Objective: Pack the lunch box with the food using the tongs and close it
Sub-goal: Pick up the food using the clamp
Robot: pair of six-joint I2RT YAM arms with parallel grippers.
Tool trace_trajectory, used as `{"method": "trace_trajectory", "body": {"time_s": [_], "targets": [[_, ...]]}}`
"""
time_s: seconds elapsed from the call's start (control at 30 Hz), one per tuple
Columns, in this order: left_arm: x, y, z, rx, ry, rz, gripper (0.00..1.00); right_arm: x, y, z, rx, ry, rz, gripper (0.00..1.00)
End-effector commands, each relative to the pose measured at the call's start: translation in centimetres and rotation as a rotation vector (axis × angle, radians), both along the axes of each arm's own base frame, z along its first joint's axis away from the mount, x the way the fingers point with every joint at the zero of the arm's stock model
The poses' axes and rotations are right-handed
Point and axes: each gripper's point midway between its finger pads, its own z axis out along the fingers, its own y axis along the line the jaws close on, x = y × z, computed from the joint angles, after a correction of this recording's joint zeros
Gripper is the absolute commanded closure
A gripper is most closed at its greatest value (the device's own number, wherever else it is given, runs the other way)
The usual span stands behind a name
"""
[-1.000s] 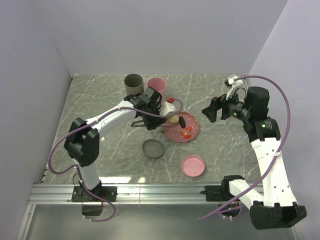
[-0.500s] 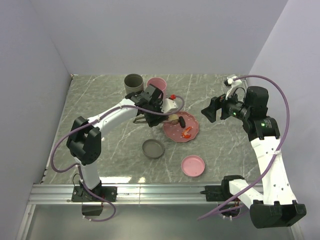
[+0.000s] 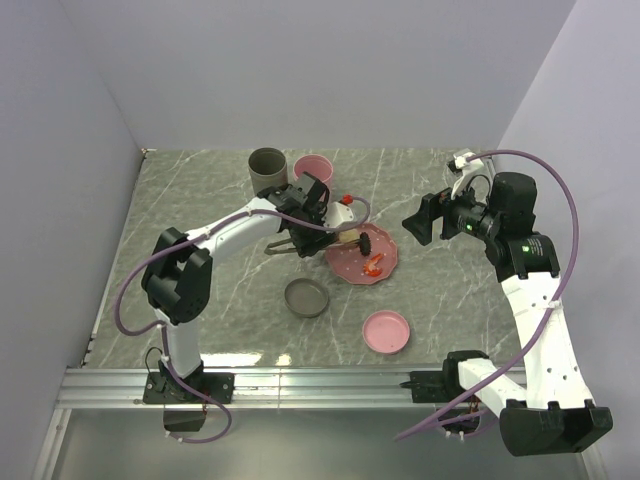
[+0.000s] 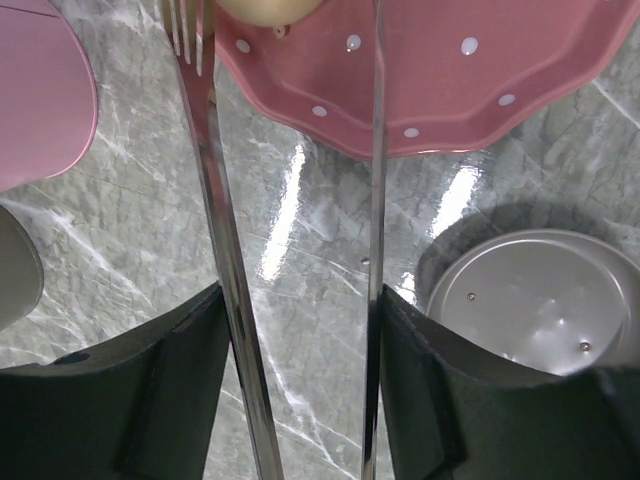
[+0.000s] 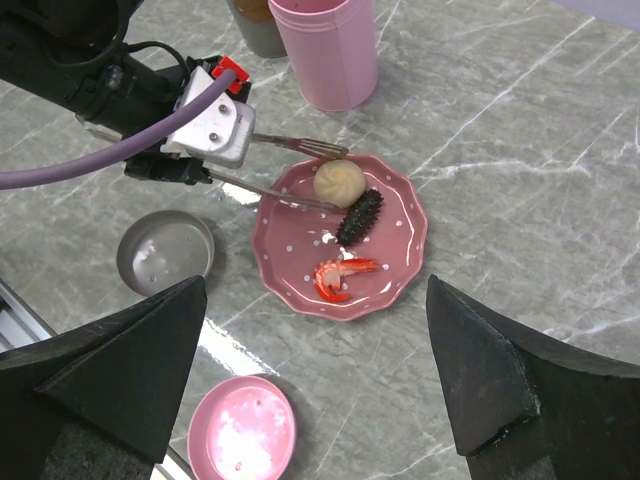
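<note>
My left gripper (image 4: 300, 295) (image 3: 300, 225) is part open, holding the tongs (image 4: 215, 200) (image 5: 290, 147), one thin arm against each finger. The tong tips straddle the beige ball (image 5: 339, 183) (image 4: 268, 8) at the back of the pink scalloped plate (image 5: 395, 270) (image 3: 385, 275). The forked tip lies at the ball's side. A dark oblong piece (image 5: 360, 215) lies beside the ball, and a red-orange shrimp (image 5: 340, 275) (image 3: 373, 264) in front. The lunch box stands open as a grey cup (image 3: 267, 165) and a pink cup (image 3: 314, 170). My right gripper (image 3: 425, 218) (image 5: 315, 285) hangs open and empty, high to the plate's right.
A grey lid (image 3: 306, 297) (image 4: 530, 300) lies in front of the plate's left side, and a pink lid (image 3: 385, 331) (image 5: 240, 425) lies nearer the front edge. The cups stand close behind my left wrist. A purple cable loops over the left arm.
My left gripper has shifted slightly back and right, carrying the tong tips further around the beige ball. The right arm has stayed still.
</note>
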Motion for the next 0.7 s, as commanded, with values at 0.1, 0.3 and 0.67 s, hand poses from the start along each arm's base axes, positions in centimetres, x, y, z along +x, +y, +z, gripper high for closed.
{"method": "trace_trajectory", "body": {"time_s": [0.1, 0.3, 0.67], "targets": [[1.44, -0.60, 1.35, -0.022, -0.062, 0.003, 0.36, 0.15, 0.04, 1.01, 0.007, -0.031, 0.010, 0.03], [1.86, -0.15, 1.22, -0.004, -0.082, 0.020, 0.37, 0.12, 0.04, 1.05, 0.007, -0.032, 0.010, 0.03], [1.46, -0.59, 1.02, -0.004, -0.056, -0.001, 0.38, 0.08, -0.08, 0.86, 0.000, -0.031, 0.007, 0.03]]}}
